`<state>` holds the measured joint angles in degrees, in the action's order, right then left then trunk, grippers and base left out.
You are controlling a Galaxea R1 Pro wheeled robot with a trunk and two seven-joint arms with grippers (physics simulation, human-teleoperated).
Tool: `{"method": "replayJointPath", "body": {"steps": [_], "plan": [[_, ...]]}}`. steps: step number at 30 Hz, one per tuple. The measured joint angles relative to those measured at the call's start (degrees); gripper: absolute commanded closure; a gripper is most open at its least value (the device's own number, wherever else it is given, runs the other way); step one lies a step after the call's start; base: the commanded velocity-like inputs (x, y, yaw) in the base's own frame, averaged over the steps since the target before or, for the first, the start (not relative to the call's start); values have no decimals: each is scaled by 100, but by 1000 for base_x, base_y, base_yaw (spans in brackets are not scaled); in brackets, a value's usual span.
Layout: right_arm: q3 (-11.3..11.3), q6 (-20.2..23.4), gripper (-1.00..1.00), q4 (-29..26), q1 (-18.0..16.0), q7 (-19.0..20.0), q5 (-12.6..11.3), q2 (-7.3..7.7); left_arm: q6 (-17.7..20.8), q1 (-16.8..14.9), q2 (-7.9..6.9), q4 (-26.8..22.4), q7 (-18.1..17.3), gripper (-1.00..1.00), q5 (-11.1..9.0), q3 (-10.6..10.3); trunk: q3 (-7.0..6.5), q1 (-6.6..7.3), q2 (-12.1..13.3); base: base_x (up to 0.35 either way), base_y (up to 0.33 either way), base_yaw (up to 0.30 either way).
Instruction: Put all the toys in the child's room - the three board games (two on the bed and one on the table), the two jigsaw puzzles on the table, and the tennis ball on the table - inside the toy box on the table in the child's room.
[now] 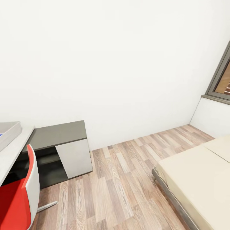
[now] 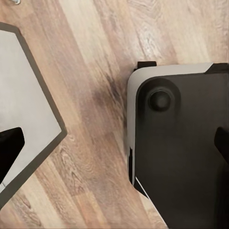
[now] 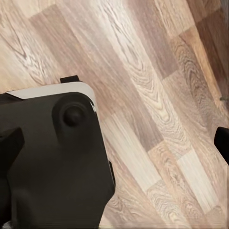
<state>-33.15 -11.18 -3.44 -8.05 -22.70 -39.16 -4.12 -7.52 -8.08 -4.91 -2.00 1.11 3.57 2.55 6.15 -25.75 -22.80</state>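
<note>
The toy box [image 1: 10, 130], a light grey bin with a thick rim, shows only as a corner at the far left of the head view. It stands on the light grey table [image 1: 15, 149], and a sliver of blue shows inside it. At the lower right lies the bed [image 1: 198, 174], its cream mattress bare where it shows. My left gripper [image 2: 114, 143] hangs open over the wood floor, its dark fingertips [image 2: 10, 142] far apart. My right gripper [image 3: 114, 143] is open too, over floor planks, with nothing between its fingertips [image 3: 9, 143]. No board games, jigsaw puzzles or tennis ball are in view.
A low dark grey cabinet [image 1: 59, 135] stands against the white wall beside the table. A red and white chair [image 1: 19, 198] sits at the lower left. A window frame [image 1: 220, 80] is at the right. Wood floor [image 1: 121, 179] runs between cabinet and bed. My dark base [image 2: 181, 143] is below both wrists.
</note>
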Motion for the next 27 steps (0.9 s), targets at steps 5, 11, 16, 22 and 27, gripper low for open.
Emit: {"method": "replayJointPath", "body": {"steps": [5,11,16,22,27], "plan": [[-1,-31,-100,21,119,1,-4,10,-6,38,15,0,0,-100,0,-1,0,0,0,0,0,0],[-2,-212,-100,28,247,19,4,61,-8,55,23,0,0,-100,0,0,0,0,0,0,0,0],[-6,-266,-100,103,275,371,28,211,-1,73,24,0,0,-100,0,0,0,0,0,0,0,0],[-3,-291,-100,162,281,1322,-6,303,-20,83,24,-1,0,-100,-5,10,0,0,0,0,0,0],[19,-267,-100,181,282,1260,-62,314,-38,84,31,-16,0,-100,-11,37,0,0,0,0,0,0]]}}
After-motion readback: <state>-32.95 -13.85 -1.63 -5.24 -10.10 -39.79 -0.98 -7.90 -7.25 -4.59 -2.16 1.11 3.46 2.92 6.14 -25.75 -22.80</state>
